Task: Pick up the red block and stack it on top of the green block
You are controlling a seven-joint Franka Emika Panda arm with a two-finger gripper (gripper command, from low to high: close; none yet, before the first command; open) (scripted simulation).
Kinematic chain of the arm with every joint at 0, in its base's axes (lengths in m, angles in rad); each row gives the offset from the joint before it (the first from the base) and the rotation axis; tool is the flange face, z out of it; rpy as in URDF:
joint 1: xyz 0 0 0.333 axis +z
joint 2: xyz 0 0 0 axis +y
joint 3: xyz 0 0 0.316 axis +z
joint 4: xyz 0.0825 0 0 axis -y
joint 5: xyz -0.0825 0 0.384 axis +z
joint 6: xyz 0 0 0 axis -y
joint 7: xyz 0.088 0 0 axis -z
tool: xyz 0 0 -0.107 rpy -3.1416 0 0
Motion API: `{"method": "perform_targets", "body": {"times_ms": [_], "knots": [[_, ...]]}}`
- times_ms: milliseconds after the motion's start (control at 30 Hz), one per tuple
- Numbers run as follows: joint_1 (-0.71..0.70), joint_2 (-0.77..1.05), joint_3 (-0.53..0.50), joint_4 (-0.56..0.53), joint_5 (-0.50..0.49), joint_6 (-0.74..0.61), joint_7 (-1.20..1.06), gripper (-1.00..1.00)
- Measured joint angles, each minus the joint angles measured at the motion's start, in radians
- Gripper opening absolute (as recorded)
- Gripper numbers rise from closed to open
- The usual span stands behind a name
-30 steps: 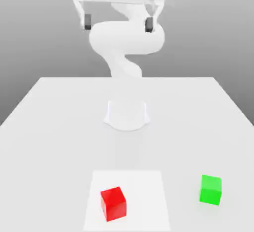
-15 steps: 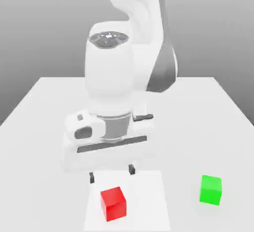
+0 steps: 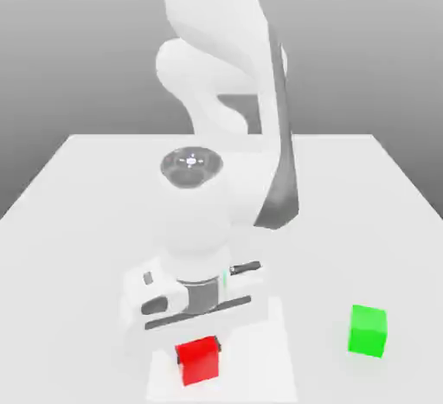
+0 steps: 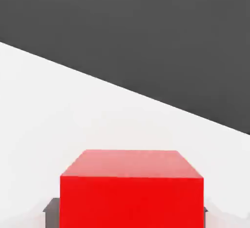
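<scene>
The red block (image 3: 198, 360) sits on the white table (image 3: 78, 212) near its front edge, left of centre in the exterior view. My gripper (image 3: 198, 345) has come straight down over it, and a dark fingertip (image 3: 218, 343) shows at the block's side. In the hand view the red block (image 4: 131, 188) stands between two dark fingertips (image 4: 51, 211) that press against its two sides, so the gripper is shut on it. The block still rests on the table. The green block (image 3: 368, 330) stands apart at the exterior view's right, on its own.
A brighter square patch (image 3: 270, 350) on the table lies under the red block. The arm's white body (image 3: 199, 212) looms over the table's middle. Bare table separates the two blocks.
The arm has dropped from high above the table down onto the red block. Its fingers, wide apart before, have closed in on the block's sides.
</scene>
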Motion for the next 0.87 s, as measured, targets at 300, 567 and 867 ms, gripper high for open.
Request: {"method": "perform_targets", "body": {"times_ms": [300,567,867], "knots": [[0.227,-0.164,0.143,-0.018,-0.042,-0.145,0.284,-1.0],[0.383,-0.072,0.194,-0.013,-0.106,-0.059,0.505,-1.0],[0.388,-0.054,0.187,-0.012,-0.113,-0.042,0.511,1.0]]}}
